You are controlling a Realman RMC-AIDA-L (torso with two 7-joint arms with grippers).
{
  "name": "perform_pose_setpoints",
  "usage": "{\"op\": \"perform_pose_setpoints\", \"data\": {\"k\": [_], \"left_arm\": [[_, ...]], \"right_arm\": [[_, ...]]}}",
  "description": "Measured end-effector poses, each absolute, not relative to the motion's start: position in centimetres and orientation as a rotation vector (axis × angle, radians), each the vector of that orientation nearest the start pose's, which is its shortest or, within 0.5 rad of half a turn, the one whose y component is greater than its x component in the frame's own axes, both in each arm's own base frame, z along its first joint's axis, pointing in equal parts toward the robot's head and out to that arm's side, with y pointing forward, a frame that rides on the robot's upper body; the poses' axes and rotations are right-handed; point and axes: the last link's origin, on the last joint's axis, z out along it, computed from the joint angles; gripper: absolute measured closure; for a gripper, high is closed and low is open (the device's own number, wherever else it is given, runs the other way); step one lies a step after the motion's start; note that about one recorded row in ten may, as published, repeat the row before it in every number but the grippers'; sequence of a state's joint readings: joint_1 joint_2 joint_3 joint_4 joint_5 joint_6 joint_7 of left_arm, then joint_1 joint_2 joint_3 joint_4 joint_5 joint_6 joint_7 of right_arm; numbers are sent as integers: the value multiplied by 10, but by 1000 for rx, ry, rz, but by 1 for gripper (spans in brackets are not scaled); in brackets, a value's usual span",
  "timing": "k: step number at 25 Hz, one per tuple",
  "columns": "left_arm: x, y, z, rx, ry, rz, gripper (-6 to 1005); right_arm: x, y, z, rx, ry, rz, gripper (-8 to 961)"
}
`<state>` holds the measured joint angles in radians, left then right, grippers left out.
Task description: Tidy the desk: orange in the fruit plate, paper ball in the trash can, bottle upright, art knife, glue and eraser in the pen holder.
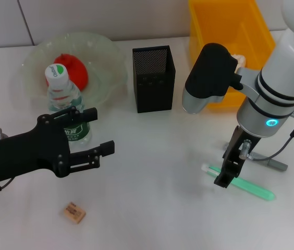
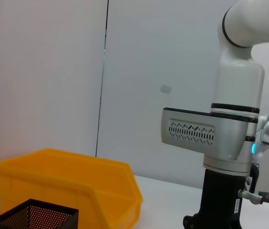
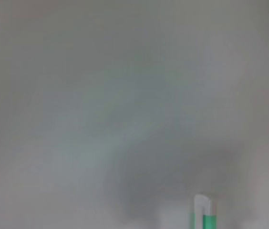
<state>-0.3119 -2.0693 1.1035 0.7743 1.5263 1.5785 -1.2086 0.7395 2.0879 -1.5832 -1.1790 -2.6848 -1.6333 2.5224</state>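
The bottle stands upright in front of the fruit plate, which holds the orange. My left gripper hovers open just in front of the bottle, touching nothing. The eraser lies near the table's front edge. My right gripper points down onto the green glue stick, whose white-capped end shows in the right wrist view. A grey tool, perhaps the art knife, lies behind that arm. The black mesh pen holder stands mid-table. A pale lump, maybe the paper ball, lies in the yellow trash can.
In the left wrist view the yellow bin and the pen holder's rim show in front of a pale wall, with my right arm farther off. Bare white table lies between the two grippers.
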Motion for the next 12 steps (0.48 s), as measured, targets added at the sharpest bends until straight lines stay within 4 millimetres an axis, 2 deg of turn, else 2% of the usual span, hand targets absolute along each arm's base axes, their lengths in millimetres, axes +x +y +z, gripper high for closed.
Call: {"op": "perform_pose_setpoints", "data": {"k": [12], "left_arm": [[-249, 288, -4, -2697, -339, -947, 186]], "right_arm": [[175, 344, -43, -2701, 701, -960, 298]]}}
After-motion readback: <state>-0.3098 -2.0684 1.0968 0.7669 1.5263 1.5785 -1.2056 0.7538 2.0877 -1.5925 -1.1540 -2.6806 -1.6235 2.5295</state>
